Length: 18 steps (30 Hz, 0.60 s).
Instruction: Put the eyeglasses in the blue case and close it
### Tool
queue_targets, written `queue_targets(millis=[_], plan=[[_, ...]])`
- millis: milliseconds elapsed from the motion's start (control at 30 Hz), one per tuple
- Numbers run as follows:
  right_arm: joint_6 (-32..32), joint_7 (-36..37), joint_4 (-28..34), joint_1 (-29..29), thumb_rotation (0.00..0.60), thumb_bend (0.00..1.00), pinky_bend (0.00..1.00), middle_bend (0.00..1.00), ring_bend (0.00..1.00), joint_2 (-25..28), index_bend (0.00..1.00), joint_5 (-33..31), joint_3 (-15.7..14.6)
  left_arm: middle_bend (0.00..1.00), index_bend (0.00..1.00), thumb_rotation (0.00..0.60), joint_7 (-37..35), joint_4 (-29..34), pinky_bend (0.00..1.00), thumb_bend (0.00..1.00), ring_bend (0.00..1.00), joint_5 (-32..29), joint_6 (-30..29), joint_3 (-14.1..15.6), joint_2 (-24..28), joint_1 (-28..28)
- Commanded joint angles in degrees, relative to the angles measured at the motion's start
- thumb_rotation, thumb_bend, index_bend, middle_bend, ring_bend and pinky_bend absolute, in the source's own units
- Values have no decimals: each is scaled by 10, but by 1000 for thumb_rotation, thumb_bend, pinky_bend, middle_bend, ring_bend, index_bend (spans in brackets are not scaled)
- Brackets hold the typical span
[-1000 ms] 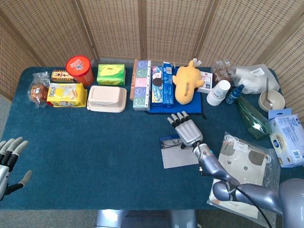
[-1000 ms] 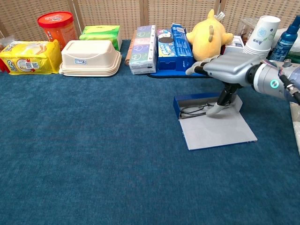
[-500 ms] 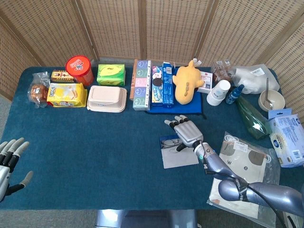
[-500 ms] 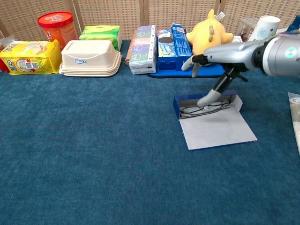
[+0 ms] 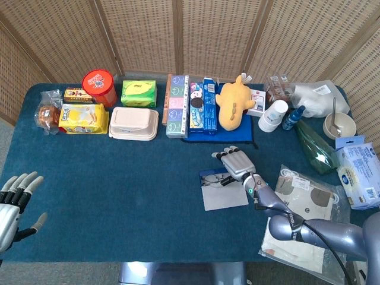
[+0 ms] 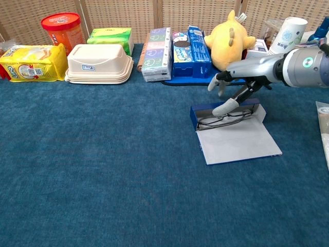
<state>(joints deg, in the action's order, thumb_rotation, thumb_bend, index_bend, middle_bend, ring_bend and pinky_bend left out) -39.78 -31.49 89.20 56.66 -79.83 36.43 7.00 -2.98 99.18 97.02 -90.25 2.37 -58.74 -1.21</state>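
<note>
Blue table point(image 6: 103, 170): R hand point(image 6: 241, 77) spread, palm-down above eyeglasses point(image 6: 222, 119) in open blue case point(image 6: 234, 135); L hand point(image 5: 15, 205) spread, idle.

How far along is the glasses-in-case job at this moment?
Done: the eyeglasses already lie inside the open blue case. In hand: the right hand hovers just over the case with a fingertip near the frames, holding nothing. Left: the case's grey flap lies flat on the table, so closing is not yet done. The left hand sits idle and open at the table's near left edge.
</note>
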Motion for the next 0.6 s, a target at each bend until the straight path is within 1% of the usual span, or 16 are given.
queue_targets(millis=[33,167,300,500,600], plan=[[-6,-26,13,21,153,91,139,262,153,4,176,-41,-25,58,56,600,-2,-2,0,307,0,-3,5,-1,-2,-3],[-25,-44,46,33,144,86,185,293,192,15,214,-68,-45,58,56,600,-4,-4,0,308,0,-4,10,-2,-4,-7],[-49,-54,79,38,132,79,197,308,210,28,238,-85,-62,58,56,600,-6,-5,0,308,0,-6,12,-2,-4,-10],[-83,-57,141,31,125,73,202,320,223,51,247,-76,-84,58,56,600,-8,-7,0,307,0,-3,15,-1,-6,-12],[-90,-47,170,21,119,71,202,322,226,63,249,-63,-92,58,56,600,-7,-7,0,308,0,-2,14,1,-6,-12]])
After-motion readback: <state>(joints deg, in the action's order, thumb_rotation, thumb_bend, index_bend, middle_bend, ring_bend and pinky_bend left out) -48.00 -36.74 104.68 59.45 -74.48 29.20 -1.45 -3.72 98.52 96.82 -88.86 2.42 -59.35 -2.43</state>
